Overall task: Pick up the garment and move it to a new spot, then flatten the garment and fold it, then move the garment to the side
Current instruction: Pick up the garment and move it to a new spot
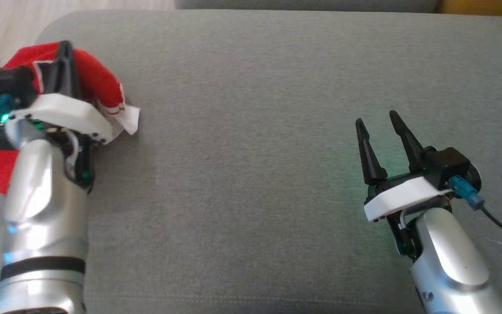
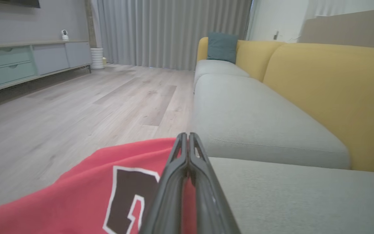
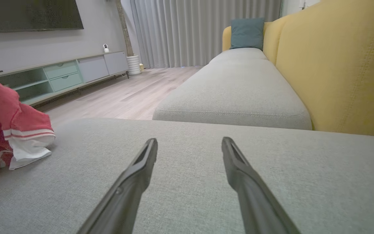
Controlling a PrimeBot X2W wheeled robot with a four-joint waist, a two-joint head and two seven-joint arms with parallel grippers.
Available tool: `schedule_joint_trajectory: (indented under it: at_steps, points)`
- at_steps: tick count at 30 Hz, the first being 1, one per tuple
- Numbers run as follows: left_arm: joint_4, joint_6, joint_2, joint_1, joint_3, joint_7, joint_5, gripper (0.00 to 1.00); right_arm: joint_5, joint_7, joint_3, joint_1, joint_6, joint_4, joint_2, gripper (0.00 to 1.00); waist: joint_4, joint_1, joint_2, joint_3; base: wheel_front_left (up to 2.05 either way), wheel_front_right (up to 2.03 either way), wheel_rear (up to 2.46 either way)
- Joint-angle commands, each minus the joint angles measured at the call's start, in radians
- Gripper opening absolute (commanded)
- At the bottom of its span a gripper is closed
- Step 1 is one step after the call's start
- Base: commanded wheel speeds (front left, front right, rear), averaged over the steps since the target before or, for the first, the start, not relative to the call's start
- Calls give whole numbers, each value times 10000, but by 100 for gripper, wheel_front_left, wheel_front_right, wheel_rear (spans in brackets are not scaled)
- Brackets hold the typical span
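We log the left gripper (image 1: 65,48) clamped on the bunched red jersey (image 1: 98,80) at the grey sofa cushion's (image 1: 251,152) left edge. Right gripper (image 1: 376,118) fingers apart, well away.

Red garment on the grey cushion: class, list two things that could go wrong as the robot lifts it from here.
1. The red garment is bunched at the left edge of the cushion, beside the wood floor; loose fabric may slip off.
2. The left claw looks shut on it alone, while the right claw hangs open, well apart; a one-point lift may leave it crumpled.
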Motion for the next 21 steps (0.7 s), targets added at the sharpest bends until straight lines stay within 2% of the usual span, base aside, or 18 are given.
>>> schedule_joint_trajectory:
  at_steps: [1, 9, 14, 20, 21]
  points:
    - [-581, -62, 148, -234, 32, -121, 74, 0, 52, -109, 156, -16, -9, -352, 111, 100, -406, 0, 0, -128, 0, 0, 0]
    - [-1316, -176, -436, -153, -1091, -121, -218, 0, 108, -109, 236, -26, -9, -535, 224, 100, -1841, 0, 0, -135, 0, 0, 0]
    - [-1482, -190, -537, -220, -2346, -122, -929, 0, 168, -109, 299, -99, -9, -616, 253, 100, -2767, 0, 0, 40, 0, 0, 0]
    - [-1904, 375, -543, -537, -4609, -122, -2467, 0, 308, -109, 407, -213, -9, -700, 268, 100, -3839, 0, 0, 298, 0, 0, 0]
    - [-1904, 375, -543, -537, -4609, -122, -2467, 0, 308, -109, 407, -213, -9, -700, 268, 100, -3839, 0, 0, 298, 0, 0, 0]
